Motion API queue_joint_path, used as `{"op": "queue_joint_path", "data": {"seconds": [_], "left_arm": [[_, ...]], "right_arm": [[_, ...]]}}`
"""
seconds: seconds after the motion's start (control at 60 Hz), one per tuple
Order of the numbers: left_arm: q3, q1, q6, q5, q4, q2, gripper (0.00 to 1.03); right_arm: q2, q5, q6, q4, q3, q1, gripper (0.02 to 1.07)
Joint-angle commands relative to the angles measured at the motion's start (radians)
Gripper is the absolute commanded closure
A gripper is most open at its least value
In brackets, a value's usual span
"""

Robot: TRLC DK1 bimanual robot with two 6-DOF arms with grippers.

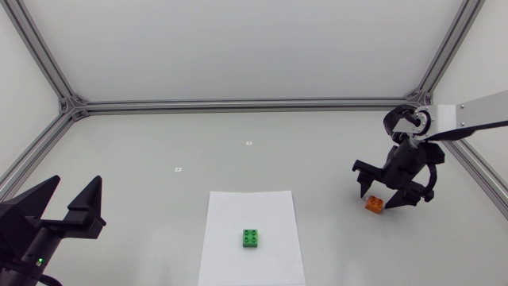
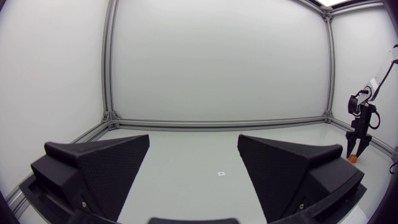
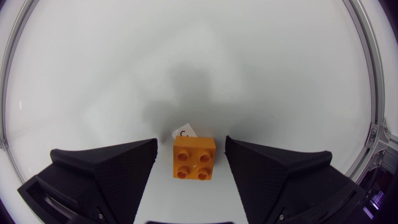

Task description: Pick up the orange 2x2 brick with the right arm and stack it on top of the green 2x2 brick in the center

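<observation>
Right gripper (image 3: 191, 144) spread wide, orange brick (image 3: 194, 158) on the table (image 1: 159, 143) between its fingers, neither touching, well apart from the green brick (image 1: 252, 238) on a white sheet (image 1: 238, 210) at centre, left gripper (image 1: 75, 187) also spread, at the left edge.

Bright, diffuse light fills the white table (image 1: 238, 159) evenly. A soft grey shadow (image 3: 186, 87) lies on it just ahead of the right gripper (image 3: 191, 143) and the orange brick (image 3: 193, 157). In both wrist views the frame bars (image 2: 111, 62) bow near the edges
</observation>
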Motion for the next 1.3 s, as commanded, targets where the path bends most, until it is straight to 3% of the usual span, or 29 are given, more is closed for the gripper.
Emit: {"op": "queue_joint_path", "data": {"seconds": [0.0, 0.217, 0.3, 1.183, 1.283], "left_arm": [[-0.041, 0.002, 0.013, 0.004, -0.015, -0.008, 0.04], [-0.041, 0.002, 0.013, 0.004, -0.015, -0.008, 0.04], [-0.041, 0.002, 0.013, 0.004, -0.013, -0.008, 0.04], [-0.041, 0.002, 0.013, 0.004, -0.015, -0.008, 0.04], [-0.041, 0.002, 0.013, 0.004, -0.015, -0.008, 0.04]], "right_arm": [[0.006, 0.013, -0.003, 0.003, -0.027, -0.006, 0.41], [-0.005, 0.017, -0.013, 0.013, -0.043, -0.005, 0.44], [-0.011, 0.020, -0.016, 0.019, -0.050, -0.002, 0.50], [-0.051, 0.018, -0.010, 0.019, -0.066, 0.026, 0.50], [-0.051, 0.024, -0.009, 0.023, -0.070, 0.030, 0.60]]}}
